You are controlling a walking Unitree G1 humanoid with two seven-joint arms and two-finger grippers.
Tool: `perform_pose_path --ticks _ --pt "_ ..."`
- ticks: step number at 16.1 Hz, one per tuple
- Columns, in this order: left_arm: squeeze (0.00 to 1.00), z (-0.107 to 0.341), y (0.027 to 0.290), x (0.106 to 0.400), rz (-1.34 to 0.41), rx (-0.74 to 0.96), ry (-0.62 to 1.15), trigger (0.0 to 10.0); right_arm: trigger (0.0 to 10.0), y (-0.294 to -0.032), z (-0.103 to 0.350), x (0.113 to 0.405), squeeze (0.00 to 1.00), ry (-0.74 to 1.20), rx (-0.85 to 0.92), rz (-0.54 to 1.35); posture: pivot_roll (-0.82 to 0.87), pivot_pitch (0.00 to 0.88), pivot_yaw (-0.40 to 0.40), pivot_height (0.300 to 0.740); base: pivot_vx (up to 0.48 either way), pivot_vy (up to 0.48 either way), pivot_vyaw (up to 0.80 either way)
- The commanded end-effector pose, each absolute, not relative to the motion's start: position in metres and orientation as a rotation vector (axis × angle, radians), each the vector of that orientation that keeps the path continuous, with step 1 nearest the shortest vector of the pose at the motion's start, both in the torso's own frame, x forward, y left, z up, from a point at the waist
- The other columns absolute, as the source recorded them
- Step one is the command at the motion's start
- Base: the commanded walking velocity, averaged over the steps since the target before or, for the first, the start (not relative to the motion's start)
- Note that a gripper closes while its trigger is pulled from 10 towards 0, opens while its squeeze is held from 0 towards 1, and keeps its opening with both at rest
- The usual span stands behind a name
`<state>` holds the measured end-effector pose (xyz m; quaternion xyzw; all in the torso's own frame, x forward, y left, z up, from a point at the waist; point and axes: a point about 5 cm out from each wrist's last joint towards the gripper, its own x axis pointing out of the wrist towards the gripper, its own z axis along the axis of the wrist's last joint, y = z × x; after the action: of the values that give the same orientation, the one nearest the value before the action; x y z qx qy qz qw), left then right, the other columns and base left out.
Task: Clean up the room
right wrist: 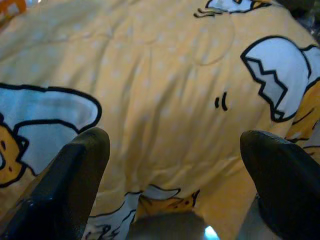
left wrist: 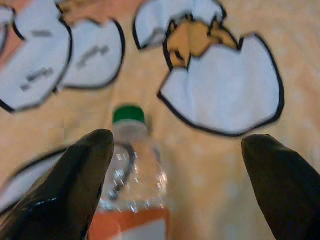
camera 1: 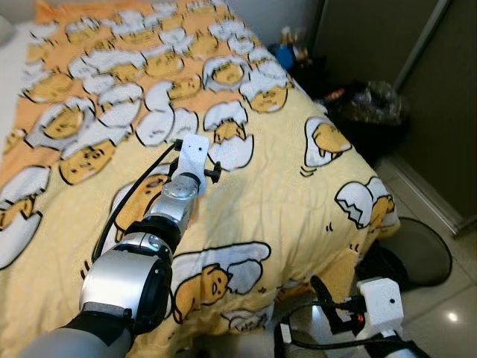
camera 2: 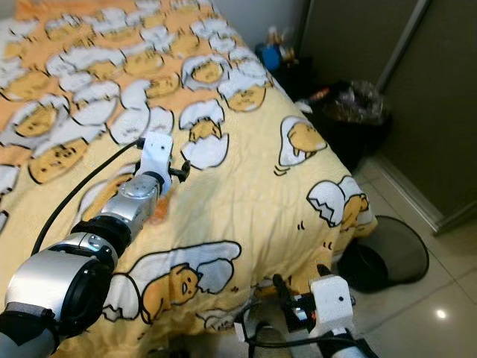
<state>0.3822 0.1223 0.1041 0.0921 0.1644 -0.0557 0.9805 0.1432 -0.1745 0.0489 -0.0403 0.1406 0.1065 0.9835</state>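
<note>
Bottle (left wrist: 131, 170): clear, green cap, orange label | left fingers (left wrist: 75, 185) apart; right fingers (right wrist: 70, 185) apart

Bottle (left wrist: 131, 175) on bed (camera 1: 283, 186), btwn left gripper (left wrist: 177, 170) fingers. Bin (camera 1: 421, 250) on floor at 4 o'clock.

Head stereo pair looks down over bedspread (camera 1: 283, 201); both wrist cams close above same bedspread, facing it.
</note>
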Motion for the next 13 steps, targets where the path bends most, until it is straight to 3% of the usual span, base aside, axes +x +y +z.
perform_pose_path --ticks 1,10,11,12,13 --pt "0.0 0.093 0.123 0.377 -0.129 0.205 0.383 10.0 10.0 -0.175 0.053 0.142 0.0 0.288 -0.065 0.215 -0.34 0.206 0.059 0.74 0.0 0.0 0.0" --pt "0.0 0.044 0.145 0.347 -0.056 0.337 0.596 10.0 10.0 -0.17 0.054 0.141 0.0 0.344 -0.038 0.212 -0.34 0.182 0.056 0.74 0.0 0.0 0.0" --pt "0.0 0.042 0.145 0.345 -0.067 0.347 0.605 1.1 10.0 -0.17 0.055 0.144 0.0 0.343 -0.041 0.214 -0.34 0.175 0.054 0.74 0.0 0.0 0.0" --pt "0.0 0.042 0.146 0.345 -0.073 0.355 0.602 0.0 10.0 -0.172 0.056 0.147 0.0 0.343 -0.045 0.214 -0.34 0.168 0.052 0.74 0.0 0.0 0.0" --pt "0.0 0.042 0.149 0.345 -0.063 0.374 0.6 0.0 10.0 -0.172 0.055 0.149 0.0 0.347 -0.048 0.217 -0.33 0.167 0.05 0.74 0.0 0.0 0.0"
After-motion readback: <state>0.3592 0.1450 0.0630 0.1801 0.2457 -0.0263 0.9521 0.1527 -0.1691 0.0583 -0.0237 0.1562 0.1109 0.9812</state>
